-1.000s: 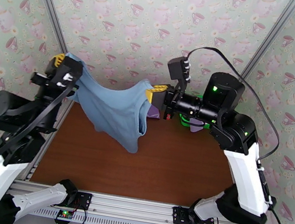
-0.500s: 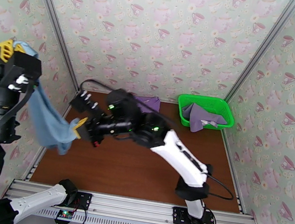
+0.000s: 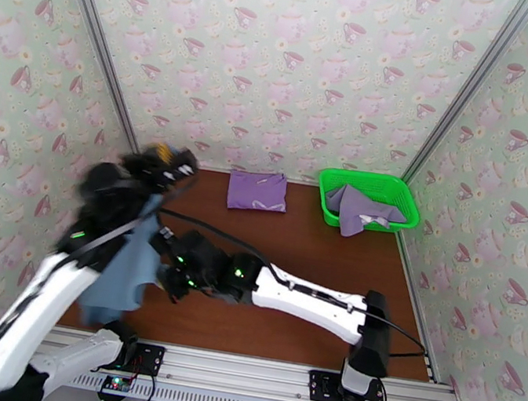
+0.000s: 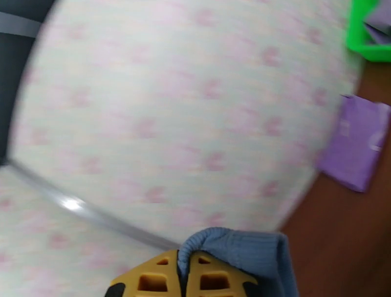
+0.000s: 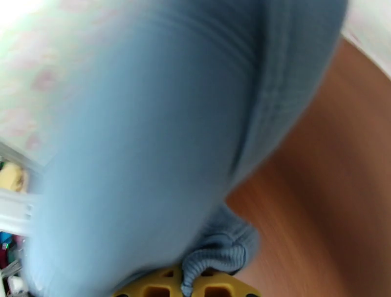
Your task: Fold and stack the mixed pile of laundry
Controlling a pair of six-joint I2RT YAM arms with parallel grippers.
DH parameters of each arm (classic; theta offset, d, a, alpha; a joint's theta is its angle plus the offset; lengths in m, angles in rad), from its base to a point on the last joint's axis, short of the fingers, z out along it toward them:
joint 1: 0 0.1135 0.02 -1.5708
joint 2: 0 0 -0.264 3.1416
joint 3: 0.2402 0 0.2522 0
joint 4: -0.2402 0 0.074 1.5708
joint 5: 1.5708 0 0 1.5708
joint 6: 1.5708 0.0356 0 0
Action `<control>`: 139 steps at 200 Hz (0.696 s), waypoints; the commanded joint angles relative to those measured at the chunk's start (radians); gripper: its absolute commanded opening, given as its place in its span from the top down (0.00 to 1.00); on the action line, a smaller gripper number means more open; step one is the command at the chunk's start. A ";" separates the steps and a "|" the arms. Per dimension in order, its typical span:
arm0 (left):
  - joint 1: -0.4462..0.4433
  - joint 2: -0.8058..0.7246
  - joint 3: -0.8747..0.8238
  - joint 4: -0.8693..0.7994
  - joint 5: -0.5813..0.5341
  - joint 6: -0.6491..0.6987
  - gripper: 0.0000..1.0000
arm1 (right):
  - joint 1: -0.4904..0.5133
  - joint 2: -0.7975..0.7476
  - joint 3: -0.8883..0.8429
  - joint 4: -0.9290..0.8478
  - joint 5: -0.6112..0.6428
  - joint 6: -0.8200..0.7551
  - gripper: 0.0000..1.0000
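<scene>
The left hand [image 4: 184,273] is closed, its two yellow fingers [image 4: 146,281] pressed together on a ribbed hem of the blue-grey garment [image 4: 244,246], which bunches up just above the fingertips. From the top camera this hand sits raised near the far left corner of the table [image 3: 307,283], blurred, and the garment hangs down from it along the left arm toward the near left edge. The right hand [image 5: 188,288] is closed too, with a gathered fold of the same garment's ribbed edge pinched between its yellow fingers; the rest of the cloth swells up in front of its camera as a broad, smooth sheet. The right arm reaches low across the table from its base on the right, so that its hand meets the hanging cloth on the left side. Further out, the purple shirt [image 3: 257,191] lies folded flat on the table by the back wall [image 3: 284,65], its white mark facing up. To the right of it, apart from it, stands the green basket [image 3: 405,199] in the far right corner, and the lavender-grey garment [image 3: 358,207] lies crumpled inside, one part draped over the front rim.
</scene>
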 commanded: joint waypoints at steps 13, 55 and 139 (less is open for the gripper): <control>-0.156 0.292 -0.125 0.277 0.112 -0.210 1.00 | -0.069 -0.250 -0.338 0.086 0.280 0.250 1.00; -0.378 0.711 0.163 0.272 0.068 -0.254 1.00 | -0.176 -0.566 -0.655 -0.104 0.516 0.449 1.00; -0.494 1.201 0.716 0.157 0.007 -0.267 1.00 | -0.507 -1.057 -0.915 -0.309 0.460 0.473 1.00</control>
